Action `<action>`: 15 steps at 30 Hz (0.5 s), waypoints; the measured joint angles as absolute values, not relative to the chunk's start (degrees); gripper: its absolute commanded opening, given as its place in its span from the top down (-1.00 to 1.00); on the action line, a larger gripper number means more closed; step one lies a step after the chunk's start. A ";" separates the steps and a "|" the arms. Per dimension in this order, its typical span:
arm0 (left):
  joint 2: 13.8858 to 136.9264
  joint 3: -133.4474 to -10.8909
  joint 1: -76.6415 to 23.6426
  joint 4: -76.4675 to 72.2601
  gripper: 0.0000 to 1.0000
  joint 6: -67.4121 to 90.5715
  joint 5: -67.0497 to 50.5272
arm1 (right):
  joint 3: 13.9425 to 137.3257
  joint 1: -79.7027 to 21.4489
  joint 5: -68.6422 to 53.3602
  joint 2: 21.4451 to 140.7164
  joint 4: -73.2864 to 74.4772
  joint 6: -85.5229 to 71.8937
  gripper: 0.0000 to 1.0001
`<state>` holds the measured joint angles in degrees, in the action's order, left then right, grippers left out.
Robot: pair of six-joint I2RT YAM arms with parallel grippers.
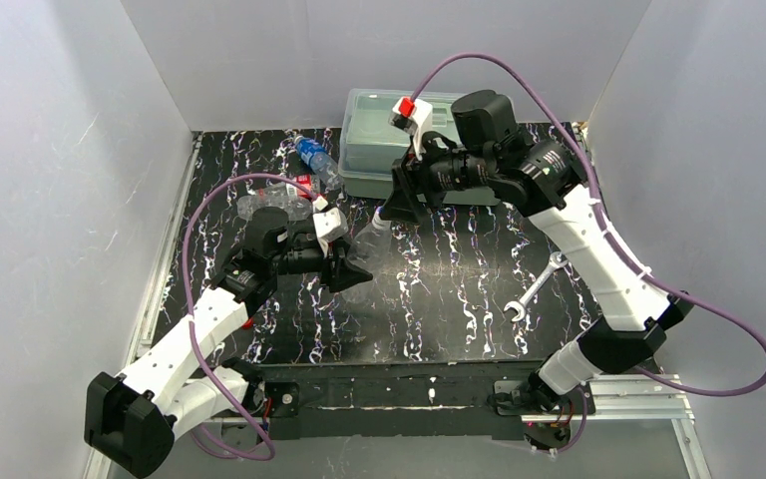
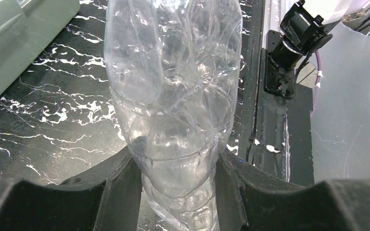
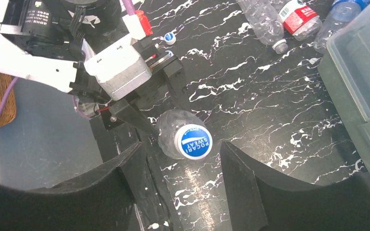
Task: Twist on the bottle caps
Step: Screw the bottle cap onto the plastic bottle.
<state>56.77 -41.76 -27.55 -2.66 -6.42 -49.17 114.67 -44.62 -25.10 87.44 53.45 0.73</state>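
The black marbled worktop (image 1: pixel 459 299) has a lidded box (image 1: pixel 379 150) at the back. Two arms meet in front of it over one plain bottle (image 2: pixel 173 96).

The left gripper (image 1: pixel 347 267) is clamped tight on the bottle's lower end. From the left wrist, its fingers press in on both sides of the clear plastic. The body runs up past them, crosswise to the gripper.

Seen from above, the bottle's long axis slants from the left gripper up and away to the right, toward the box. The neck points at the right gripper (image 3: pixel 183 147).

That alignment is what the next move depends on. The right wrist looks almost straight down the bottle, so the blue-and-white cap (image 3: pixel 193 141) on the neck faces it squarely, printed top up. The right gripper's jaws are spread either side of the cap with a gap on each side, and they hold nothing. The cap sits a little nearer one finger than the other.

The right arm is plainly the one placed to close and twist, while the left only steadies. I'd guess the cap is resting on the threads, but I can't tell how far it is turned down.

Behind the left arm lie a red-label bottle (image 1: pixel 294 190) and a blue-label bottle (image 1: pixel 314 158), both on their sides. A loose cap (image 3: pixel 169 37) sits on the worktop near the left arm.
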 measured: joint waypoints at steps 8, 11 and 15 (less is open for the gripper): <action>56.23 -41.76 -27.55 -1.93 1.00 -6.74 -49.36 | 116.09 -44.64 -26.76 90.41 55.55 2.28 -0.31; 56.03 -41.74 -27.55 -1.85 1.00 -6.81 -49.36 | 116.07 -44.64 -26.76 90.56 55.81 2.46 -0.28; 56.01 -41.76 -27.55 -1.65 1.00 -6.83 -49.36 | 115.68 -44.64 -26.96 90.56 55.68 2.85 -0.22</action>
<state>56.01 -41.76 -27.55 -1.65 -6.83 -49.36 115.68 -44.64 -26.96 90.56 55.68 2.85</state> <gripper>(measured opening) 0.457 0.629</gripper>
